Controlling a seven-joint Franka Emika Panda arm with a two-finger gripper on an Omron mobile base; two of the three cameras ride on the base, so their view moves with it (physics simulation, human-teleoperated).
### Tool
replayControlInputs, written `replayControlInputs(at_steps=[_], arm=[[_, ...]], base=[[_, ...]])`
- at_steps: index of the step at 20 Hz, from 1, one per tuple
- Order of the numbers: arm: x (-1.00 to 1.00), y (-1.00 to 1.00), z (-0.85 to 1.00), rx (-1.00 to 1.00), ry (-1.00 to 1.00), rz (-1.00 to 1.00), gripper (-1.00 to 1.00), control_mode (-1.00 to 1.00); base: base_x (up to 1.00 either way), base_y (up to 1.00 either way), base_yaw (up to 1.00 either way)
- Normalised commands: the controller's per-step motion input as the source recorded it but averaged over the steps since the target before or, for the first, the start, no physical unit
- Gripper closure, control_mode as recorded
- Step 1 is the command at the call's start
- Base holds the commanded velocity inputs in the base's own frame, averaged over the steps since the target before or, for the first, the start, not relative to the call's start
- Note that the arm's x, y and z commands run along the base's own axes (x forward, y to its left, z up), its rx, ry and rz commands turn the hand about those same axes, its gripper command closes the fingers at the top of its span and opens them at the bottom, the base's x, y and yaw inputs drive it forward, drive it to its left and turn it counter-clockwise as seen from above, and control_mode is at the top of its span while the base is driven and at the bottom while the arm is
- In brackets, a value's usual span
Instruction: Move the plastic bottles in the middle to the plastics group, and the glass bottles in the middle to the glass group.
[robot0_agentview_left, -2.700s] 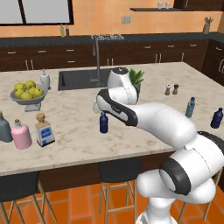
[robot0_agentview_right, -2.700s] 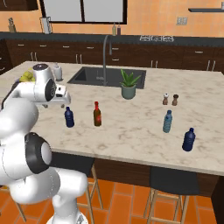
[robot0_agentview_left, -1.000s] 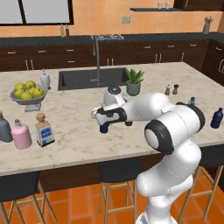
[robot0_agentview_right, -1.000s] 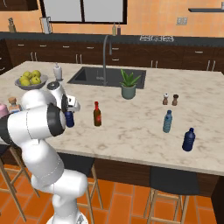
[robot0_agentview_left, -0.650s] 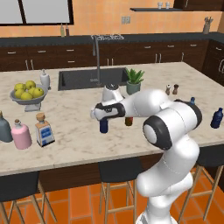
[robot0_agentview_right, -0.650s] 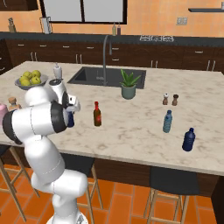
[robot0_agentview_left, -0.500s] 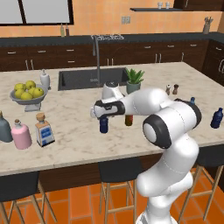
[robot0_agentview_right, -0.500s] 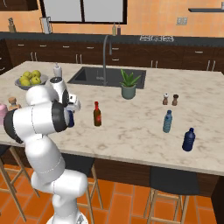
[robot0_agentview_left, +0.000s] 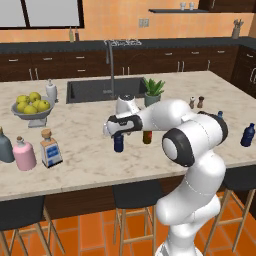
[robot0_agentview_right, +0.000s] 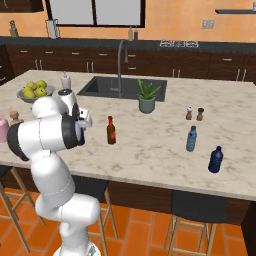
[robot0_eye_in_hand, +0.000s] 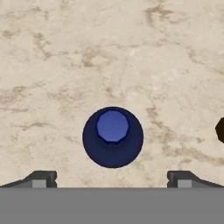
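One navy bottle (robot0_eye_in_hand: 113, 137) standing upright, cap facing the hand camera, frame centre | gripper (robot0_eye_in_hand: 112, 178) pointing straight down above it | fingers spread wide, holding nothing

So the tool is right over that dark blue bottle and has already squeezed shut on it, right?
Not quite. The tool is right over the dark blue bottle, but it has not squeezed shut: in the hand view its two tips stand wide apart, one on each side, with the bottle's cap seen from above between them, untouched.

Navy bottle (robot0_agentview_left: 118, 143): top hidden behind hand | brown bottle (robot0_agentview_left: 147, 137): mostly behind arm | dark object (robot0_eye_in_hand: 220, 130): cut by edge
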Motion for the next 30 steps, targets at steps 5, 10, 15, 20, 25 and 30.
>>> replayControlInputs(at_steps=[5, 10, 15, 20, 25, 30], arm=[[0.06, 0.02, -0.09, 0.0, 0.0, 0.0, -1.0, -1.0], [0.12, 0.04, -0.11, 0.0, 0.0, 0.0, -1.0, -1.0], [0.01, 0.02, -0.05, 0.0, 0.0, 0.0, -1.0, -1.0], [0.01, 0.01, -0.16, 0.0, 0.0, 0.0, -1.0, -1.0], [0.05, 0.0, -0.05, 0.0, -0.02, 0.0, -1.0, -1.0], [0.21, 0.0, 0.0, 0.0, -0.02, 0.0, -1.0, -1.0]], base=[[0.0, 0.0, 0.0], [0.0, 0.0, 0.0], [0.0, 0.0, 0.0], [0.0, 0.0, 0.0], [0.0, 0.0, 0.0], [0.0, 0.0, 0.0]])
